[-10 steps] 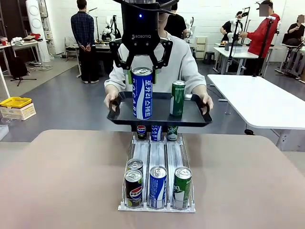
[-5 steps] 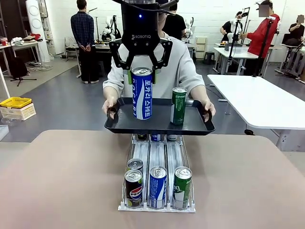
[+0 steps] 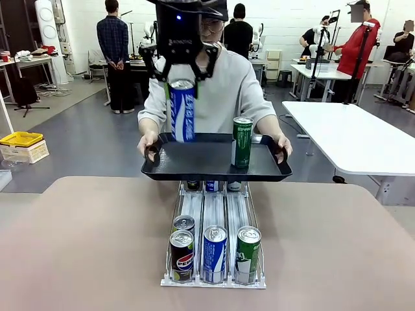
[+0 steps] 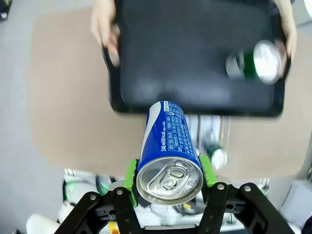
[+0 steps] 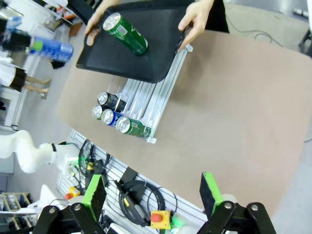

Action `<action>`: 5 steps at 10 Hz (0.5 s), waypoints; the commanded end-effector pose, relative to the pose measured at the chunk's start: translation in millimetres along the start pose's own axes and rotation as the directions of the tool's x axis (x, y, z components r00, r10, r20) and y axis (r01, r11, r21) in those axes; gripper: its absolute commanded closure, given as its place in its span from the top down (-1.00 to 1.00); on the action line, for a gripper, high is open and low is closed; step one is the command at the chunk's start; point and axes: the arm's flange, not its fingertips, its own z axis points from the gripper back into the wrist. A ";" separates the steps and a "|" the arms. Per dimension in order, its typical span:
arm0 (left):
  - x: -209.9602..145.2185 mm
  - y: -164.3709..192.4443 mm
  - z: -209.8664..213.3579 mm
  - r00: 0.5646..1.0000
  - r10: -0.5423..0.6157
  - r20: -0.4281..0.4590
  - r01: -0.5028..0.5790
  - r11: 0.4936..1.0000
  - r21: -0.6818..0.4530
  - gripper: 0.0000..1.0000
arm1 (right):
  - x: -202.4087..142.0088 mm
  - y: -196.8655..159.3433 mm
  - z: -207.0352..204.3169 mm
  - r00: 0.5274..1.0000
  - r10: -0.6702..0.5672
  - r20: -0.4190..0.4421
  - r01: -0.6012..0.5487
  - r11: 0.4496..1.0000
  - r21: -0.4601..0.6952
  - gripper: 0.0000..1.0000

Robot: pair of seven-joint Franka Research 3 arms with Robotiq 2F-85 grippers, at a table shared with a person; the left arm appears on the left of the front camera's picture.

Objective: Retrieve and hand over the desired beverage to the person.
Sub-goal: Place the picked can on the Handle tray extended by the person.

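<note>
Nearest me, a clear rack [image 3: 214, 259] sits on the brown table [image 3: 84, 246], with a dark cola can [image 3: 181, 256], a blue can [image 3: 214, 253] and a green can [image 3: 247, 254] at its near end. My right gripper [image 5: 153, 195] hangs high above the table's right side, fingers spread wide around nothing. Beyond the rack, the person [image 3: 227, 91] in a light grey sweatshirt holds a black tray [image 3: 216, 165] level with both hands; a green can [image 3: 242, 142] stands upright on its right half. Above the tray's left half, my left gripper [image 3: 183, 79] pinches the tall blue-and-white can [image 3: 183, 110] near its top, tilted slightly, its base well above the tray.
</note>
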 end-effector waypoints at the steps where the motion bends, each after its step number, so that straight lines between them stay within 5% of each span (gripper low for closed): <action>1: 62.4 -3.5 15.4 0.994 -0.045 0.097 0.043 0.999 0.020 0.16 | 1.0 1.2 -1.2 1.000 0.000 0.002 0.000 1.000 0.016 1.00; 3: 100.9 4.1 12.3 1.000 0.018 -0.019 -0.018 1.000 0.001 0.16 | 1.0 1.2 -1.2 1.000 0.000 0.002 0.000 1.000 0.016 1.00; 5: 102.3 2.6 7.2 0.998 0.017 -0.069 -0.019 0.999 -0.035 0.16 | 1.0 1.2 -1.2 1.000 0.000 0.002 0.000 1.000 0.016 1.00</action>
